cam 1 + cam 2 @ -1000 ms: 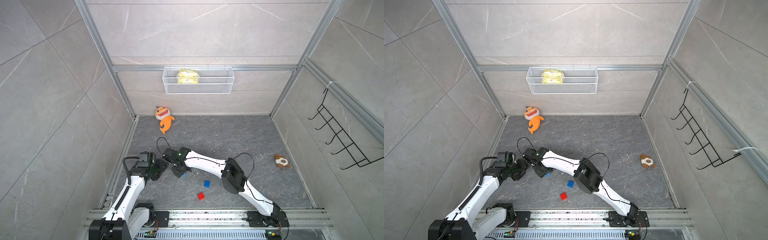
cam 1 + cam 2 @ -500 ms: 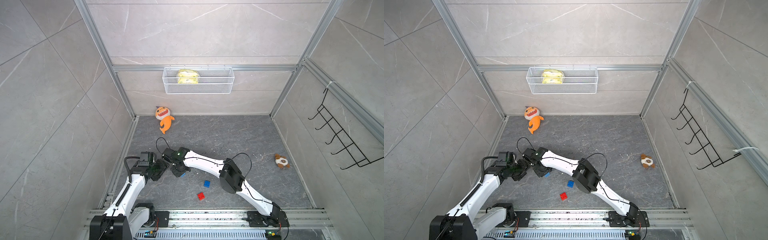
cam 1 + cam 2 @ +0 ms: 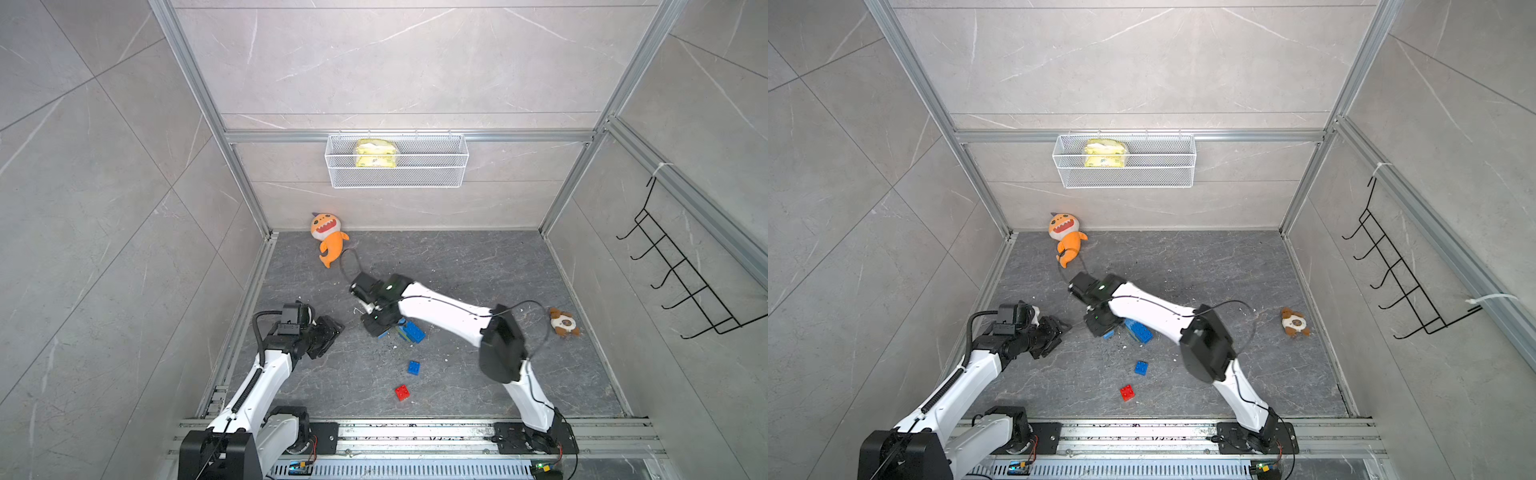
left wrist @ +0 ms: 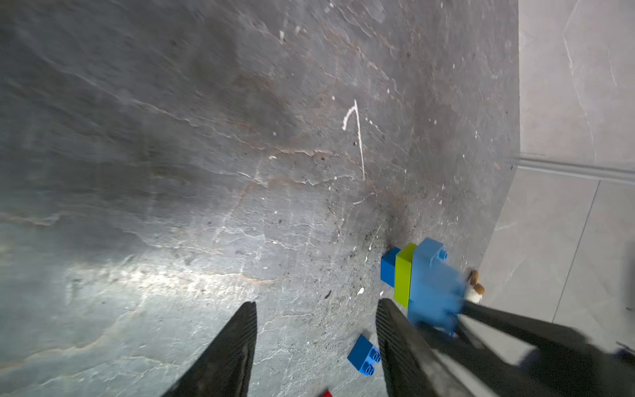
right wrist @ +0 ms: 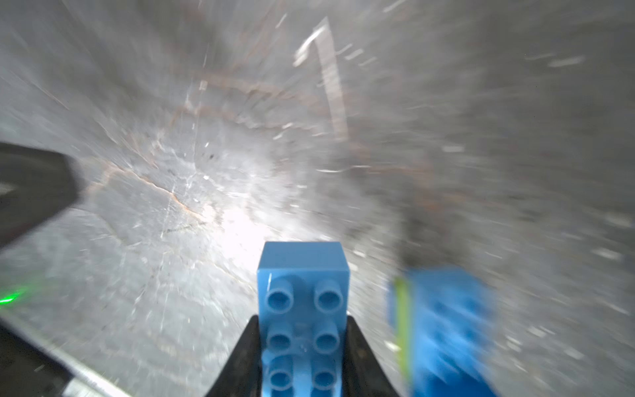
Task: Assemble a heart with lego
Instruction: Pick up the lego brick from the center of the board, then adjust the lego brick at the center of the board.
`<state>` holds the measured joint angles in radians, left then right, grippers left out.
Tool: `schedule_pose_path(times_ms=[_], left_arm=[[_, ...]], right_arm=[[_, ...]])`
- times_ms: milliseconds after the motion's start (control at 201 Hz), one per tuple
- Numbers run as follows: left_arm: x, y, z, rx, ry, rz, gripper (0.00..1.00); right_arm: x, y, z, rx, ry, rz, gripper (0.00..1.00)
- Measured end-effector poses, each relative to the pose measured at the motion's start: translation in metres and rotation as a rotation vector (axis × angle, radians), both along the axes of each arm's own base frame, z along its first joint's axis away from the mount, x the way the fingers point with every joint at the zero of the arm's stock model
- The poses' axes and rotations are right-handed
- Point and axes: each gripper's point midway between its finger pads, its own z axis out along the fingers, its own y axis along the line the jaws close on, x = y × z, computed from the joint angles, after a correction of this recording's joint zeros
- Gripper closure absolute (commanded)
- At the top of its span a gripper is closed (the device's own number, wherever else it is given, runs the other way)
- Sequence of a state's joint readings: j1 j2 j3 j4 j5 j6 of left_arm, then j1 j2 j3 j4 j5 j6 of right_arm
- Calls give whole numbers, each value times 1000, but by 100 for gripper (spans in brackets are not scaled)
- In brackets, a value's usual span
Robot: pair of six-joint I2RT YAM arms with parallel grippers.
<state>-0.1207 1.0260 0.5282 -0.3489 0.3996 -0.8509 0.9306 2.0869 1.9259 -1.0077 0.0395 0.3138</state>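
Observation:
My right gripper [image 5: 302, 318] is shut on a long light-blue lego brick [image 5: 304, 309], studs facing the camera. In both top views this gripper [image 3: 378, 328] [image 3: 1100, 326] hangs low over the floor. Right beside it lies the partly built heart [image 3: 410, 331] [image 3: 1140, 331] [image 4: 402, 275] [image 5: 446, 326], blue bricks with a lime-green one. A small blue square brick [image 3: 413, 367] [image 3: 1140, 368] [image 4: 364, 354] and a red square brick [image 3: 402, 392] [image 3: 1127, 392] lie loose nearer the front. My left gripper [image 4: 316, 302] [image 3: 330, 332] [image 3: 1057, 332] is open and holds nothing, to the left of the cluster.
An orange plush fish [image 3: 328, 239] lies at the back left by the wall, and a small brown plush [image 3: 563, 322] at the right. A wire basket [image 3: 397, 162] hangs on the back wall. A metal rail [image 3: 415, 432] runs along the front edge.
The right arm has swung to the right with the blue brick, away from the left gripper. More of the cluster shows beside it. The left gripper has edged slightly right.

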Motion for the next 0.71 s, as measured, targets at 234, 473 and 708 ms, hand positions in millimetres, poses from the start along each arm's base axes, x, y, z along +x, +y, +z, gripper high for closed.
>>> schedule_pose_path(times_ms=[234, 473, 708], left_arm=[[-6, -60, -15, -8, 21, -195, 53], [13, -101, -29, -16, 58, -266, 63], [41, -123, -24, -33, 20, -283, 67]], right_arm=[[39, -160, 53, 79, -108, -326, 80], [-5, -180, -26, -3, 89, -318, 80], [-10, -150, -31, 81, 111, -274, 80]])
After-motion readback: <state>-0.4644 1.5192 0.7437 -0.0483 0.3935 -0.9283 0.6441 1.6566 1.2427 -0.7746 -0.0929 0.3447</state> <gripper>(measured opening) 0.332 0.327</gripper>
